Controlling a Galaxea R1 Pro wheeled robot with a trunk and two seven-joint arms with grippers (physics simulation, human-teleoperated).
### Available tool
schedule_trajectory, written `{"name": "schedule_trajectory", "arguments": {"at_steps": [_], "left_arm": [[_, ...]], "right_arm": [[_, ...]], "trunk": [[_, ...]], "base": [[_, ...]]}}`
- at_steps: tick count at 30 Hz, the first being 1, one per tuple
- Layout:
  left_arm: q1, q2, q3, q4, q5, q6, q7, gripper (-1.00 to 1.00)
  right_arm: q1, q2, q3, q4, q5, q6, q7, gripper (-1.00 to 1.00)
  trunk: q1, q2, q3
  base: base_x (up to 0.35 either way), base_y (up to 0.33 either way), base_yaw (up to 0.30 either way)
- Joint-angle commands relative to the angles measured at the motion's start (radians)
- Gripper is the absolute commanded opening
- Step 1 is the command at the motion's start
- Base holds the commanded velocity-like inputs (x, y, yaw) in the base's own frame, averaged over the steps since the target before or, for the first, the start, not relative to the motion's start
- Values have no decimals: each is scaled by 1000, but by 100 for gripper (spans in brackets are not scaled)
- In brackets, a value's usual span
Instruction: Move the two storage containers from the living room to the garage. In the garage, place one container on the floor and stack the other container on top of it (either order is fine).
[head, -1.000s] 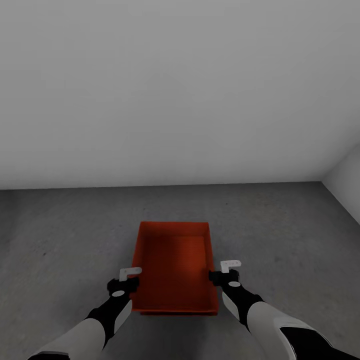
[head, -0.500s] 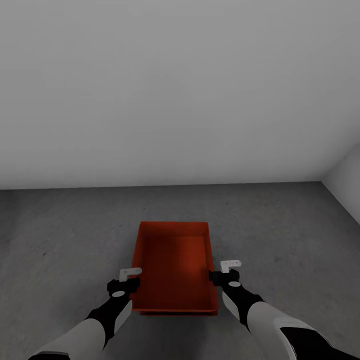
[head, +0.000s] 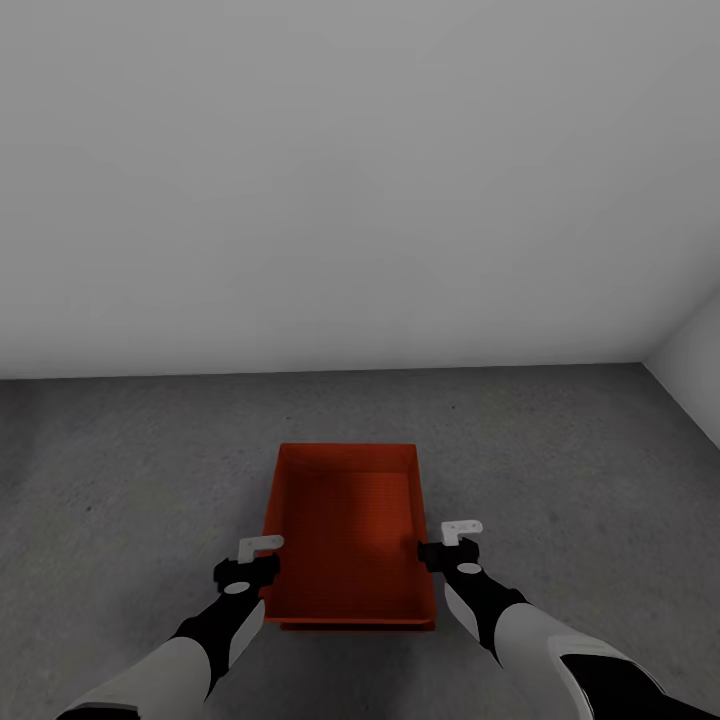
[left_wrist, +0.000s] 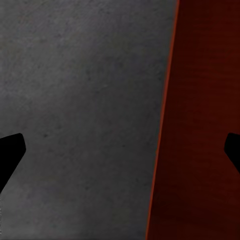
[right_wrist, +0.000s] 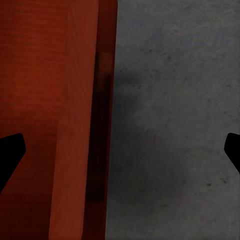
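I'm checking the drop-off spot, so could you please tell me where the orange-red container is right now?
In the head view the orange-red container sits on top of the other container, low and central, between the left gripper and the right gripper, short of the white wall.

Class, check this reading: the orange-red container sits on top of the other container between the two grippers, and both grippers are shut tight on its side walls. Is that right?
One point is wrong. The container does sit on top of the other container between them, but the left gripper and right gripper are open: each wrist view shows its fingertips spread wide, straddling a side wall without clamping it.
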Motion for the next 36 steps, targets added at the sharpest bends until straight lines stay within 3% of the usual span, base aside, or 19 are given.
{"name": "schedule_trajectory", "arguments": {"at_steps": [1,12,36], "left_arm": [[-1,0,-2,1,3,-4,9,100],[-1,0,-2,1,4,-5,27,100],[-1,1,0,1,4,-5,27,100]], "right_arm": [[-1,1,-8,1,10,-3,-3,100],[-1,1,-8,1,10,-3,-3,100],[-1,1,-10,1,8,-2,-3,100]], "trunk": [[0,0,-1],[0,0,-1],[-92,168,75]], "base": [[0,0,0],[0,0,0],[0,0,0]]}}
